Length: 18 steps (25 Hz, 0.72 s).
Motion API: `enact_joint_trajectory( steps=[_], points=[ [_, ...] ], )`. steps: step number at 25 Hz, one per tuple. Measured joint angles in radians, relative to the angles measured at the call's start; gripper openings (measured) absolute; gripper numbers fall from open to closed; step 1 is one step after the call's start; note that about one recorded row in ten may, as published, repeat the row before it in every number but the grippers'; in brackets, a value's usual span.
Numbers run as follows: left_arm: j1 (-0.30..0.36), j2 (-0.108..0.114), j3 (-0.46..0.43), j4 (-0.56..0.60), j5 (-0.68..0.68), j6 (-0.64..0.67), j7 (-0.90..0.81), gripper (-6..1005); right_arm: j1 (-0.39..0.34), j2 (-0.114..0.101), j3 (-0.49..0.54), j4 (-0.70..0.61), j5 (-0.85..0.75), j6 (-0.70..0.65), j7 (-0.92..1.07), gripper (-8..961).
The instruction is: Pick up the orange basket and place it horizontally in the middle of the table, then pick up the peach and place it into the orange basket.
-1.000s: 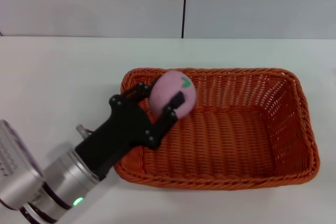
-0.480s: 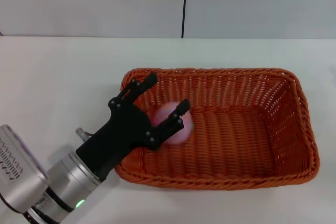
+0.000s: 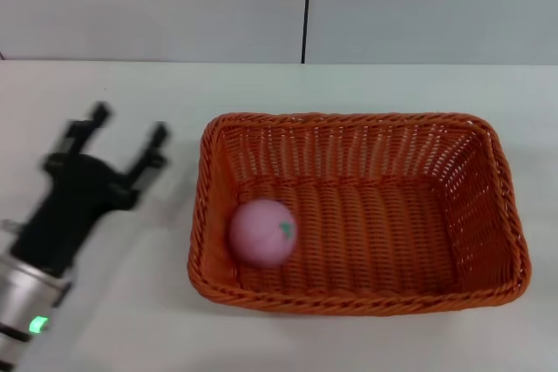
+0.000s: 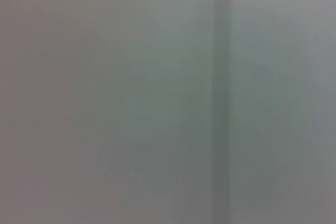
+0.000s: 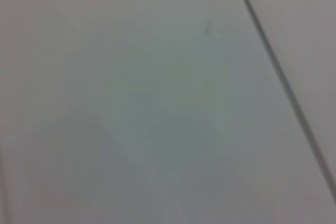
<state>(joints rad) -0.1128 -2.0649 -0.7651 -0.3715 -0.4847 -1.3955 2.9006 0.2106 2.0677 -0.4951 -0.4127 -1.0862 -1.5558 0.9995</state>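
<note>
Resting on white table [image 3: 349, 337], orange basket [image 3: 475, 206], peach [image 3: 261, 233] inside

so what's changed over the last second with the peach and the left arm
The left gripper let go of the peach, which dropped from rim height to the floor of the orange basket, at its left end. The gripper, fingers open, then pulled back left, clear of the basket. The basket stayed put on the table.
</note>
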Motion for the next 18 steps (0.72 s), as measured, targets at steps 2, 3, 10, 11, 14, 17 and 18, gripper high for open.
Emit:
enact_joint_trajectory(
  steps=[2, 3, 10, 11, 14, 17, 18],
  points=[
    [0.022, 0.0, -0.088, 0.021, 0.0, -0.001, -0.026, 818, -0.005, -0.006, 0.009, -0.001, -0.003, 0.021, -0.003, 652],
    [0.032, 0.0, -0.14, 0.033, 0.0, -0.001, -0.048, 819, -0.009, -0.011, 0.012, -0.001, -0.003, 0.033, -0.003, 652],
    [0.044, 0.005, -0.378, 0.121, 0.0, 0.016, -0.21, 818, -0.018, -0.017, 0.023, 0.002, -0.003, 0.142, 0.022, 652],
    [0.039, 0.006, -0.394, 0.131, 0.003, 0.016, -0.213, 817, -0.017, -0.015, 0.024, 0.002, -0.003, 0.156, 0.027, 652],
    [0.009, 0.005, -0.427, 0.174, 0.003, 0.026, -0.185, 813, -0.015, -0.007, 0.052, 0.002, 0.0, 0.197, 0.024, 652],
    [-0.024, 0.003, -0.443, 0.212, 0.002, 0.048, -0.18, 813, -0.017, -0.004, 0.073, 0.001, -0.001, 0.221, 0.021, 652],
    [-0.028, 0.002, -0.447, 0.215, 0.002, 0.053, -0.179, 813, -0.02, -0.004, 0.077, 0.001, -0.001, 0.225, 0.021, 652]
  ],
)
